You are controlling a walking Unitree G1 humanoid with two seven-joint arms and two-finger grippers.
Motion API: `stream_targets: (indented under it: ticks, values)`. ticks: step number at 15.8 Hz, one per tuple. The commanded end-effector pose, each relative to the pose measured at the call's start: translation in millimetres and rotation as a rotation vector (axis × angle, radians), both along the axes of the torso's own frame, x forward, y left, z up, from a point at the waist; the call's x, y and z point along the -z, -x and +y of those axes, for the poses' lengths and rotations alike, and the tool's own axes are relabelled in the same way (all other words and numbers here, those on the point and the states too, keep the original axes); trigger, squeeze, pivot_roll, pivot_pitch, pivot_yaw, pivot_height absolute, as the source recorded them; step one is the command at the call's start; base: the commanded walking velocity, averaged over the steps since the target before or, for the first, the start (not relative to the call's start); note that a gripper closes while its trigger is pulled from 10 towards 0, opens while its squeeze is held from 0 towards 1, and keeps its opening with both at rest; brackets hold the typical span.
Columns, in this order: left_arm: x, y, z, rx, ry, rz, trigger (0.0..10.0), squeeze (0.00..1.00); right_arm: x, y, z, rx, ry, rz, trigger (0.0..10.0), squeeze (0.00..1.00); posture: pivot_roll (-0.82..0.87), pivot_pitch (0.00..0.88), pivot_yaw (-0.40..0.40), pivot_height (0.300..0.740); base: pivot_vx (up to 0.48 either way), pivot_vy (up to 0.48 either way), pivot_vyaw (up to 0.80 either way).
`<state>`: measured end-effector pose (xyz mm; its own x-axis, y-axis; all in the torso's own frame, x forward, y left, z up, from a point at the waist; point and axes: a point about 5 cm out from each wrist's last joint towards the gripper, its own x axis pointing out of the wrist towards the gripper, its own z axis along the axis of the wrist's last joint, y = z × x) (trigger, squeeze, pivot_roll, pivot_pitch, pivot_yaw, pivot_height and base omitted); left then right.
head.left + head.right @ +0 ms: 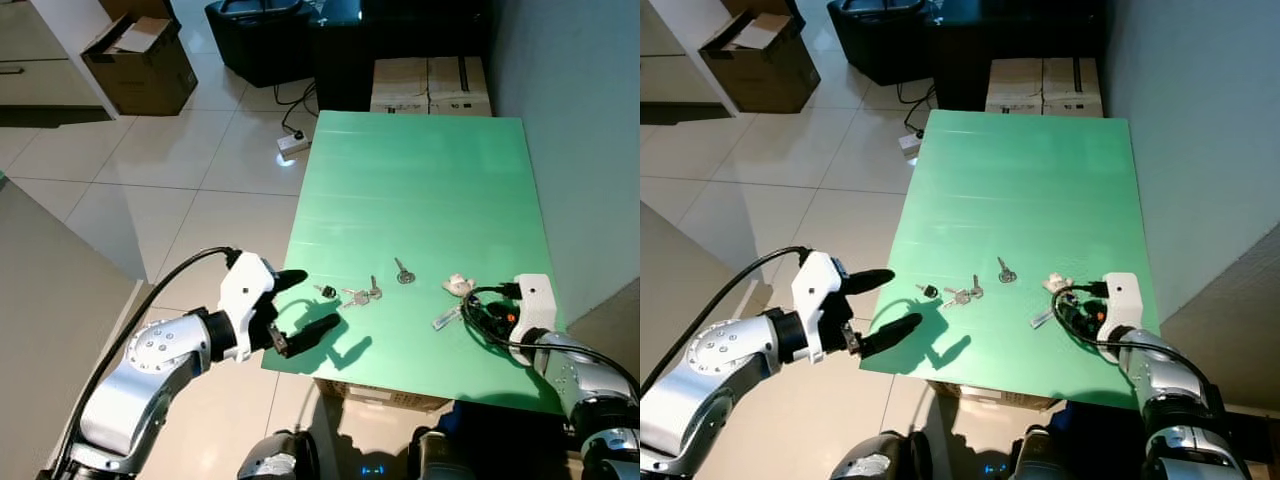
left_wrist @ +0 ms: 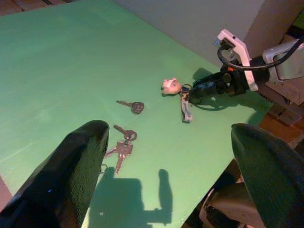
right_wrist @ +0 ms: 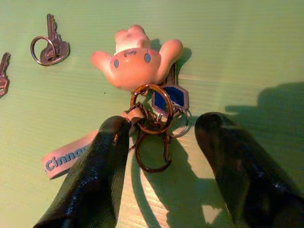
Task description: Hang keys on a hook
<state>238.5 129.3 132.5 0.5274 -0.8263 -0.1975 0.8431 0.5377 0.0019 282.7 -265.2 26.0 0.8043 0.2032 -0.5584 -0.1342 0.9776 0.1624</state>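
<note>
A green table [image 1: 420, 170] is seen, with keys lying near its front edge. The right gripper [image 3: 159, 142] is held low over the table, and its two black fingers [image 3: 95, 175] are spread apart, with nothing grasped. A key bunch [image 3: 159, 107] is found right at the tips, and its brown rings lie in the gap between the fingers. A pink toy [image 3: 135, 57] and a blue key are joined to the rings, just past the tips. A pale strap [image 3: 66, 159] is tucked under one finger. A single key [image 1: 403, 271] is seen farther off, toward the left gripper. The left gripper [image 1: 305, 305] is held at the table's edge, spread wide and empty. A small black-headed key and a small bunch of keys [image 2: 122, 145] lie just ahead of it.
</note>
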Motion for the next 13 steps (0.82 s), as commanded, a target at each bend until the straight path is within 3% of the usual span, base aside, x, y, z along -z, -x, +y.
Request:
stream_targets:
  ticks: [1,13]
  values:
    - [3.4,1.9,-0.5,0.007,-0.008,0.017,10.0,0.0,4.5,2.5,2.6,-0.02,-0.008,0.027,0.0,0.0,0.0,0.152,0.148,0.74,0.0,0.0,0.0]
    - [2.7,1.0,-2.2,0.0,-0.009,0.005,10.0,0.0,3.6,-0.8,6.3,-0.045,-0.015,0.007,0.0,0.0,0.0,0.139,0.144,0.74,0.0,0.0,0.0]
